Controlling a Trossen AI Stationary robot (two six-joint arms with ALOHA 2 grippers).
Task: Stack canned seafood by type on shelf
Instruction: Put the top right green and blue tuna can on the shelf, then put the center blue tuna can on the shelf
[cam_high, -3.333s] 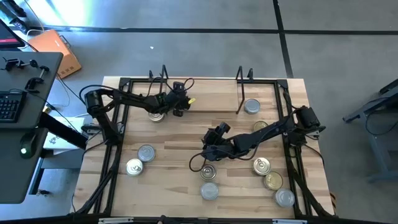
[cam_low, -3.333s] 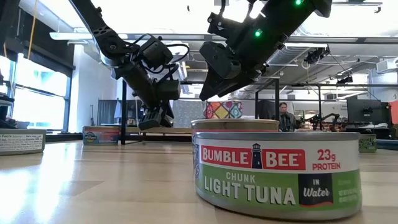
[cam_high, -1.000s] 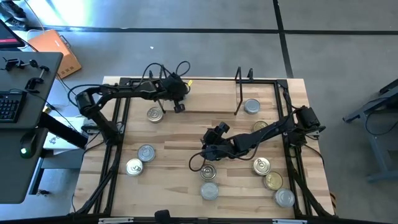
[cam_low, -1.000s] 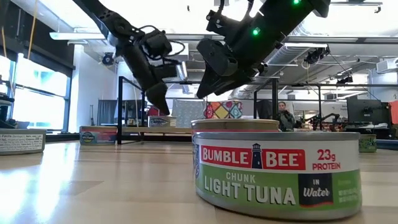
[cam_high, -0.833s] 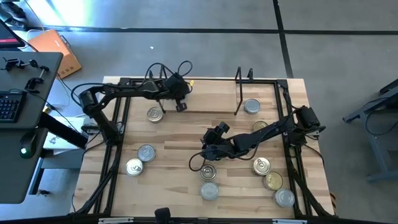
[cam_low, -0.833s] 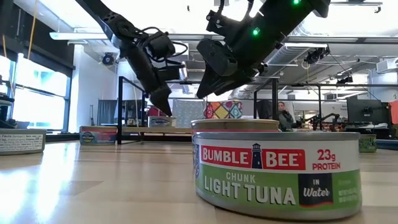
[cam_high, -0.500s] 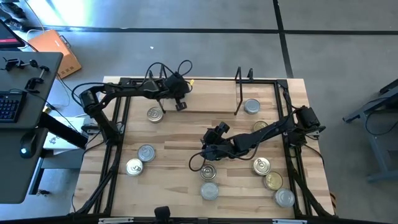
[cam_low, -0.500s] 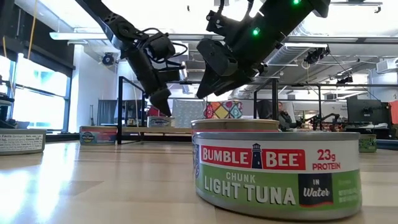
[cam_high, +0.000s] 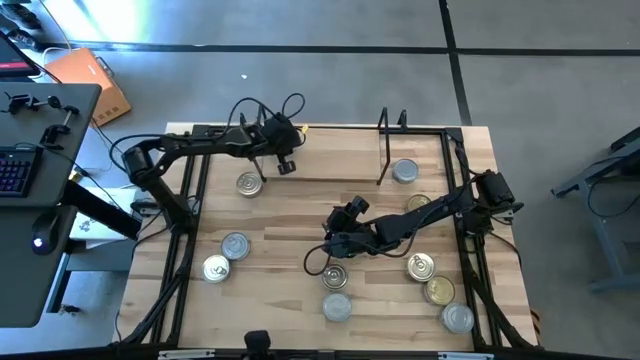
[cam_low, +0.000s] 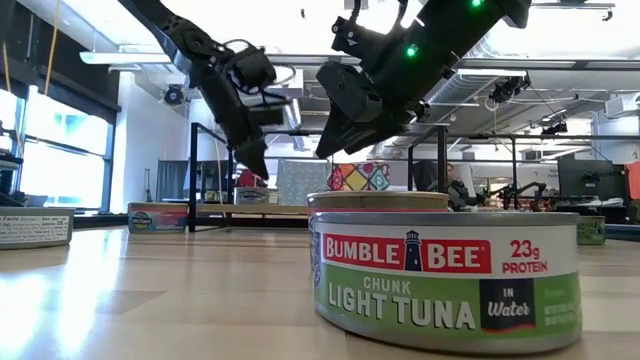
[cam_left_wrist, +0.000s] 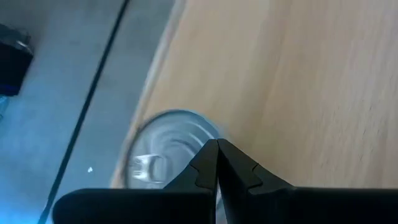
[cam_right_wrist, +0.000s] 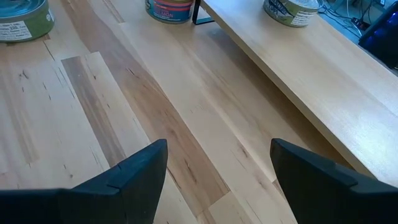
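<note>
**A:** While I'm watching remotely, where's the left end effector (cam_high: 287, 167)?

**B:** Pinched together, empty, above a silver tin (cam_left_wrist: 169, 149) at the shelf (cam_high: 330, 155) edge. Right end effector (cam_right_wrist: 217, 171) hangs spread apart over the worktop (cam_high: 290, 215), holding nothing.

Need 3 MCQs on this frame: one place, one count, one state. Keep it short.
1. Where is the left gripper?
A. over the light-wood shelf board, at its left end
B. at the table's near edge
C. off the table

2. How many round metal tins lie in the two-tin cluster near the table's left edge?
A. two
B. five
C. none

3. How do the right gripper fingers stand?
A. shut on a tin
B. open, holding nothing
C. shut, holding nothing

Answers: 1 A, the high view shows it there. 2 A, two tins sit together. 3 B, bare wood shows between its fingers.
</note>
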